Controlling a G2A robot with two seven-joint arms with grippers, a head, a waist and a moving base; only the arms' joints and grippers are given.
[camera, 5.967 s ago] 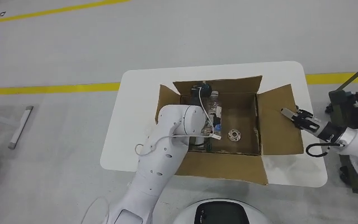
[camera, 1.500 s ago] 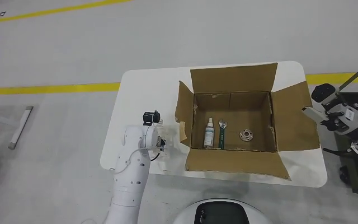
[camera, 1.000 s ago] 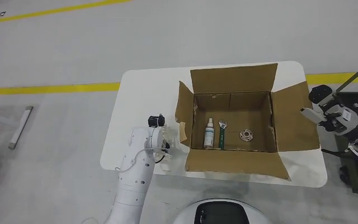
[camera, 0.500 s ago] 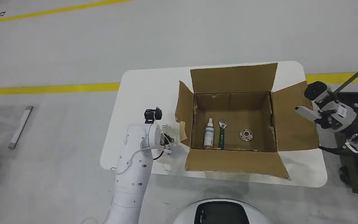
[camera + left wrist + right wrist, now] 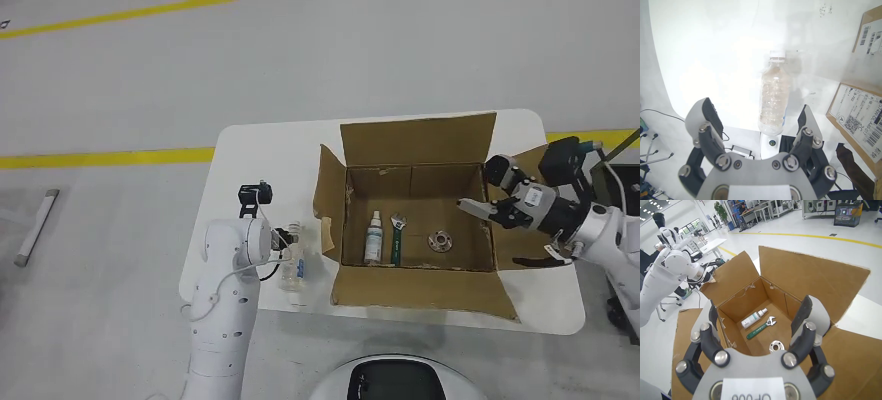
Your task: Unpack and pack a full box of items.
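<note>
A clear, ribbed plastic bottle (image 5: 773, 98) (white cap, lying flat) rests on the white table (image 5: 715, 56) just ahead of the left gripper (image 5: 756, 107), its jaws spread. The right gripper (image 5: 760, 302), equally wide, hangs over the cardboard box (image 5: 810, 275), a labelled spray bottle (image 5: 753, 318), green-handled wrench (image 5: 761, 327) and round metal flange (image 5: 776, 346) below it.

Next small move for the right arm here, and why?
Probably lower the right gripper into the box toward the metal flange. Its fingers are open above the box's edge, and the flange lies nearest, apart from the wrench and spray bottle. The clear bottle already lies on the table.
</note>
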